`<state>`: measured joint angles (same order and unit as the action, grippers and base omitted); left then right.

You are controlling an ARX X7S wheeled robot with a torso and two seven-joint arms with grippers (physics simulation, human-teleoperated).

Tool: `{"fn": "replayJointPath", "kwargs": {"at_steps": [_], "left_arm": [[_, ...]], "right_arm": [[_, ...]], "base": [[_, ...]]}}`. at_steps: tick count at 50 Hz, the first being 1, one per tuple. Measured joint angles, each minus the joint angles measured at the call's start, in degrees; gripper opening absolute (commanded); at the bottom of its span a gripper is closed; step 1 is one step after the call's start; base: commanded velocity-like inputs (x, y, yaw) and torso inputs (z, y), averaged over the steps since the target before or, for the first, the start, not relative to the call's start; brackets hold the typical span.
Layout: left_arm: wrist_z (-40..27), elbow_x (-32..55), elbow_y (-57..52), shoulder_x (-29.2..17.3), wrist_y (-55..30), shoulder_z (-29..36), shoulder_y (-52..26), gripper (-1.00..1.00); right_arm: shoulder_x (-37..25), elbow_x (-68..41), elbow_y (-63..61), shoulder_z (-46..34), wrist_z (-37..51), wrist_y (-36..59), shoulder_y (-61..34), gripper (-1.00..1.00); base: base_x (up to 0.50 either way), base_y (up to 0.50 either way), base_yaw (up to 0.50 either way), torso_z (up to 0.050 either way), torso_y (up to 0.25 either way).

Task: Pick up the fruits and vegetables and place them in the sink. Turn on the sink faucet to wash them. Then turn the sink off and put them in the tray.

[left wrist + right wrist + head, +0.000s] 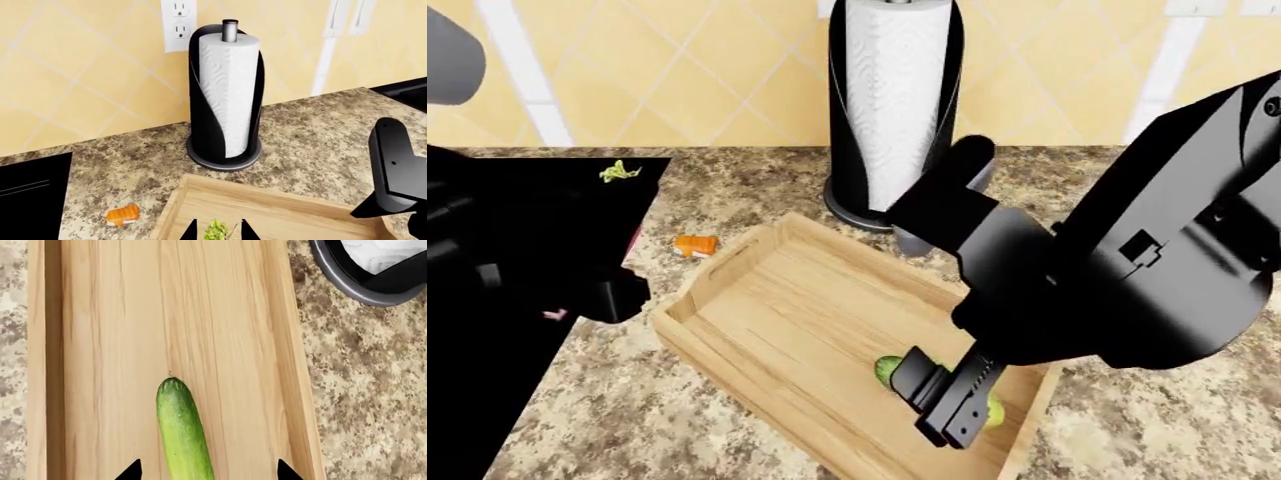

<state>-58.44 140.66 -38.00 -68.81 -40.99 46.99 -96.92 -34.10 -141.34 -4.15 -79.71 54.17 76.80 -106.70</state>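
The light-wood tray [777, 300] lies at an angle on the speckled granite desk [1121, 440], one short end toward the far left and the other toward the near right, just in front of the black paper towel holder [897, 110] that stands against the tiled wall. The cucumber [181, 432] lies flat on the tray floor in the near-right part, running lengthwise along the tray, its rounded tip pointing up the board; from the head only bits of its green show on either side of the right gripper [950, 398]. That gripper hangs over the cucumber on the bulky black right arm, and in the right wrist view its two fingers [131, 471] stand apart on either side of the cucumber, clear of its skin. The left gripper [219, 233] sits over the black sink to the left of the tray, its own wrist view showing two dark fingertips at the frame edge and a small leafy green sprig [216, 230] between them; I cannot tell whether they are clamped on it or only beside it. To the left of the tray a small orange piece [695, 245] lies on the desk, and the leafy green top of the pink radish shows at the left gripper, over the black sink at far left.
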Motion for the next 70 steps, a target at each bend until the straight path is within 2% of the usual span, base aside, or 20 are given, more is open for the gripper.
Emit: {"fn": "replayJointPath", "kwargs": {"at_steps": [11,26,36,45,55,70], "left_arm": [[-3.4,2.5,2.6,4.4,-2.7,2.4,-2.8,-1.00],[-7.3,3.2,9.1,15.2,-5.6,7.6,-6.4,-1.00],[-7.1,0.9,14.4,23.1,-6.9,11.1,-6.5,-1.00],[-5.6,-1.7,18.6,28.2,-7.9,13.4,-5.6,-1.00],[-3.0,-5.5,21.4,31.6,-8.1,15.2,-2.7,-1.00],[2.2,-12.1,24.6,33.7,-8.4,17.3,3.2,-1.00]], "right_arm": [[-6.5,-3.5,-3.0,1.2,1.8,-0.8,-5.2,1.00],[-16.1,-8.4,-8.5,3.0,4.5,-1.6,-11.7,1.00],[-19.6,-10.2,-9.8,3.4,5.5,-1.5,-14.1,1.00],[-21.1,-11.1,-10.5,3.6,5.9,-1.5,-15.1,1.00],[-22.0,-11.2,-10.4,3.9,5.8,-1.3,-15.5,1.00],[-22.8,-10.5,-10.1,4.3,5.4,-1.1,-15.0,1.00]], "base": [[0.00,0.00,0.00,0.000,0.000],[0.00,0.00,0.00,0.000,0.000],[0.00,0.00,0.00,0.000,0.000],[0.00,0.00,0.00,0.000,0.000],[0.00,0.00,0.00,0.000,0.001],[0.00,0.00,0.00,0.000,0.000]]}}
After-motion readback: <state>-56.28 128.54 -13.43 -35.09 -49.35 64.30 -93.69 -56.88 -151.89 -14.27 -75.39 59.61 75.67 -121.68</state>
